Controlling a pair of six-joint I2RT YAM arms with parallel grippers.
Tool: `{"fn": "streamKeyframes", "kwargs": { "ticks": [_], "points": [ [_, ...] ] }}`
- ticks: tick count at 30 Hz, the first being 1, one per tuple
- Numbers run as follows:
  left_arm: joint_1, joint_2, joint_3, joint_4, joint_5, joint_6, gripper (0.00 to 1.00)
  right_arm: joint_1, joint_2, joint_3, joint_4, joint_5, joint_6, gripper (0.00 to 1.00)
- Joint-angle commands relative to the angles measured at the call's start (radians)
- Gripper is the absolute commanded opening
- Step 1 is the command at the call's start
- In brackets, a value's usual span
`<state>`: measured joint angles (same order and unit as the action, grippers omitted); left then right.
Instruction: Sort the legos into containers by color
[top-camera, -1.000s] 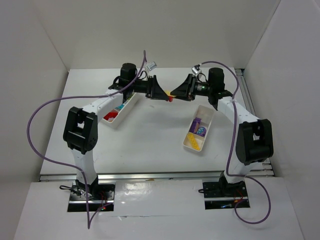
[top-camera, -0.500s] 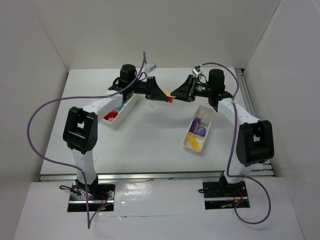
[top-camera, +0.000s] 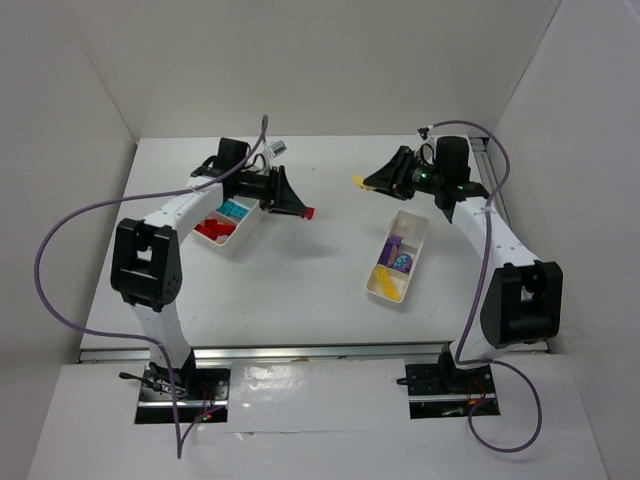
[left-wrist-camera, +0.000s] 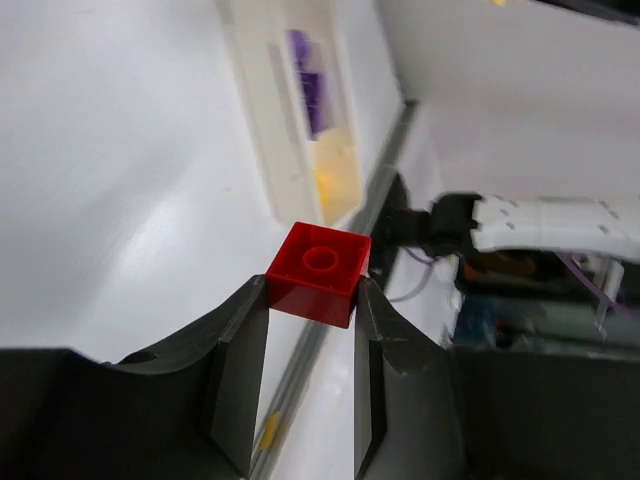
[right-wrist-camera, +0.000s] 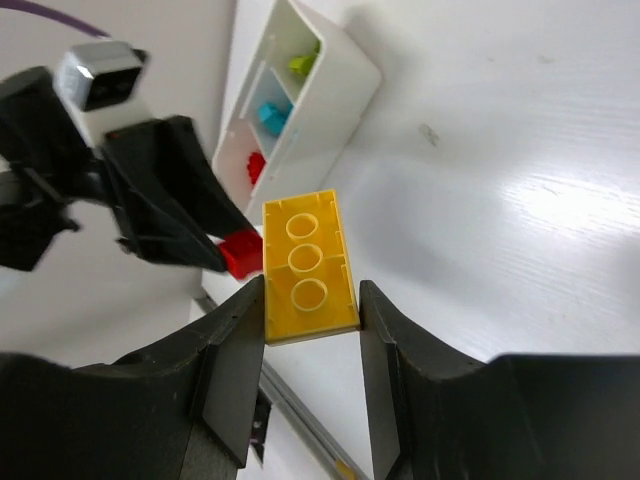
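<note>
Left gripper (left-wrist-camera: 310, 300) and right gripper (right-wrist-camera: 310, 305) each pinch one brick, jaws pressed on its sides, so the step in hand looks like carrying each piece to its colour. Nearest on the table (top-camera: 320, 290), toward the right edge, lies the small tray (top-camera: 386, 296), with yellow pieces (top-camera: 385, 277) in its near compartment and purple pieces (top-camera: 398, 245) behind them. Farther back by the left edge sits the long tray (top-camera: 248, 232), holding red pieces (top-camera: 208, 230) at its near end, then cyan pieces (top-camera: 235, 209), then green pieces (right-wrist-camera: 303, 65) at the far end. Near that tray's far end, off the surface, the left jaws hold the red brick (left-wrist-camera: 320, 272). Farthest, toward the far right corner, the right jaws hold the yellow brick (right-wrist-camera: 305, 265) in the air, well apart from the red one. Next, I judge, the left arm must swing back over the long tray's near compartment, lower and release; a drop one slot off would land on cyan. The right arm must come nearward along the small tray, past the purple, to the yellow compartment before letting go. A second ago both grippers met over the far middle of the table with red and yellow touching between them. Now the two are parted, the left arm drawn toward the left edge and the right toward the far right corner. Both trays lie where they did.
</note>
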<state>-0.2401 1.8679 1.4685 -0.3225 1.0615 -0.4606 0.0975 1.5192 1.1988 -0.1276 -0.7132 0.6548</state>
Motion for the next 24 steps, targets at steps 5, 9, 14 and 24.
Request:
{"fn": "streamKeyframes", "kwargs": {
  "ticks": [5,9,14,24],
  "points": [
    [0.218,-0.272,-0.036,-0.300,-0.590,0.008,0.00,0.002,-0.074,0.027,-0.164,0.135,-0.112,0.13],
    [0.248,-0.377,-0.094,-0.334,-0.907,-0.096,0.00,0.002,-0.065,0.027,-0.185,0.135,-0.132,0.13],
    [0.257,-0.317,-0.047,-0.394,-1.147,-0.164,0.00,0.002,-0.034,0.076,-0.308,0.173,-0.211,0.13],
    [0.257,-0.176,-0.019,-0.425,-1.304,-0.208,0.00,0.038,-0.080,0.122,-0.682,0.547,-0.311,0.13]
  ]
}}
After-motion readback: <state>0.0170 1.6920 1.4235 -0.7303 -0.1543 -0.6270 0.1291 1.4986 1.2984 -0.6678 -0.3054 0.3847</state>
